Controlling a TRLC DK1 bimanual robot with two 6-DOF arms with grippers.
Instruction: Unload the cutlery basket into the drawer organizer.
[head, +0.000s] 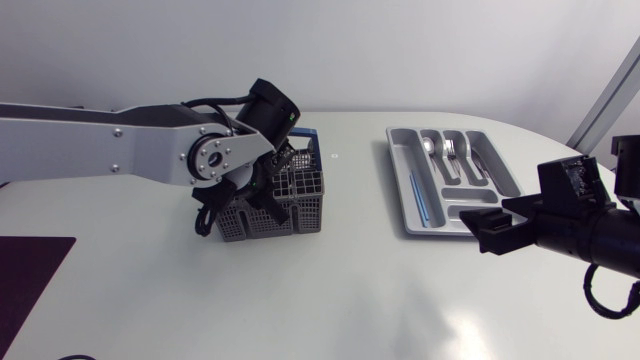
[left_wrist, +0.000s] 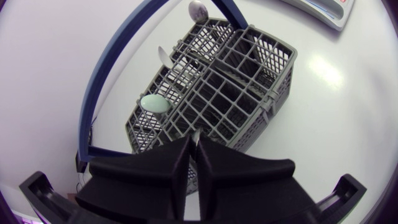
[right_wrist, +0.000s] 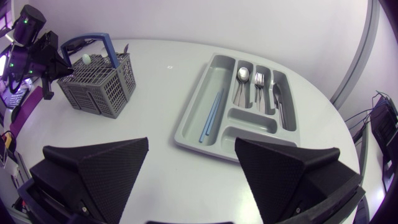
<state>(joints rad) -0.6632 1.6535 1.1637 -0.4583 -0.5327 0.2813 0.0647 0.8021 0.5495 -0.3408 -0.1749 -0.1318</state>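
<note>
The grey cutlery basket (head: 296, 205) with its blue handle (left_wrist: 99, 68) stands left of the table's middle. My left gripper (left_wrist: 193, 143) reaches down into its near edge, shut on a thin silver cutlery handle (left_wrist: 195, 132) that sticks up from a cell. A pale green spoon bowl (left_wrist: 154, 102) and another spoon (left_wrist: 198, 9) stand in the basket. The grey drawer organizer (head: 410, 205) lies to the right, holding a spoon (right_wrist: 242, 74), a fork (right_wrist: 259, 79), knives (right_wrist: 280, 102) and a blue rod (right_wrist: 211, 115). My right gripper (right_wrist: 193, 168) hovers open near the organizer's front corner, holding nothing.
A dark purple mat (head: 25, 275) lies at the table's front left corner. White tabletop (head: 350, 280) runs between the basket and the organizer.
</note>
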